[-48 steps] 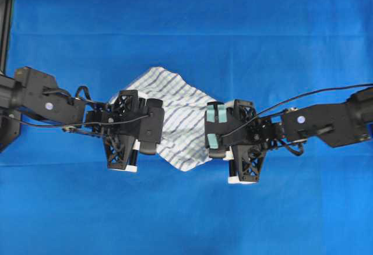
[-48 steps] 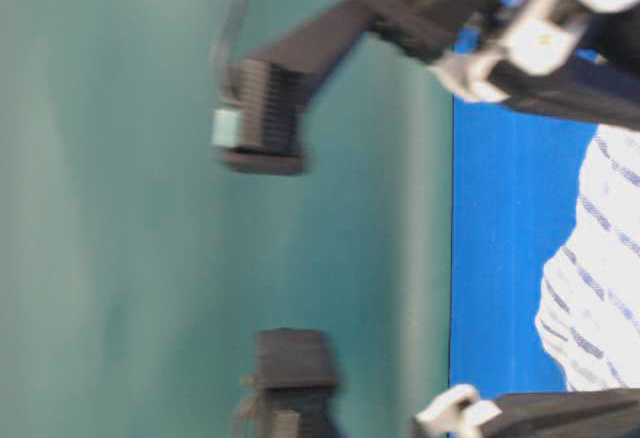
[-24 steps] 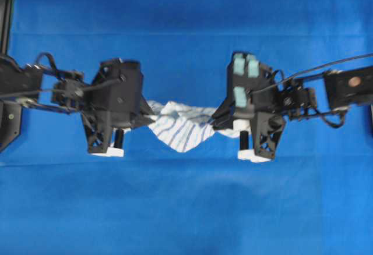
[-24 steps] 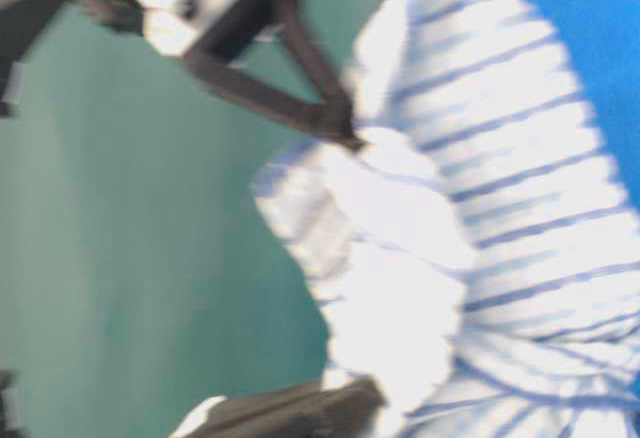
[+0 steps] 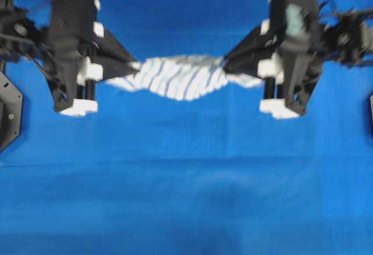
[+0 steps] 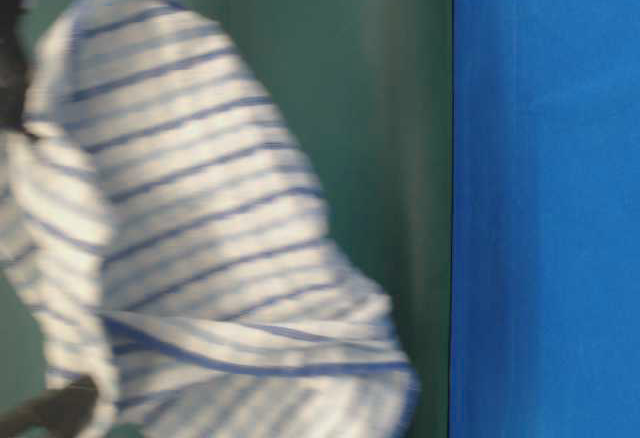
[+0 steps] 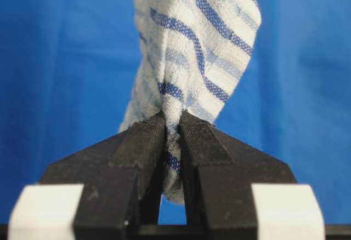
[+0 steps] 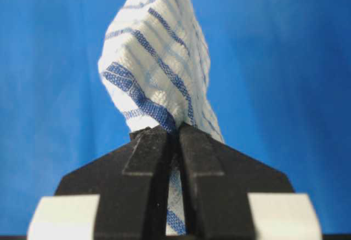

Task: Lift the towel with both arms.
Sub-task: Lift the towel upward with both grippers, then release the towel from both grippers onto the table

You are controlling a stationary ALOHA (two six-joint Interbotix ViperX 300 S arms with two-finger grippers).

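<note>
The white towel with blue stripes hangs stretched in the air between my two arms, high above the blue tablecloth. My left gripper is shut on its left end, and the left wrist view shows the cloth pinched between the black fingers. My right gripper is shut on its right end; the right wrist view shows the cloth clamped in the jaws at the gripper. In the table-level view the towel hangs blurred, well clear of the table.
The blue tablecloth covers the whole table below. A green wall stands behind in the table-level view. A black fixture sits at the left edge of the overhead view.
Both arms have risen and spread apart with the towel held between them. The towel has left the table and stretched out wider.
</note>
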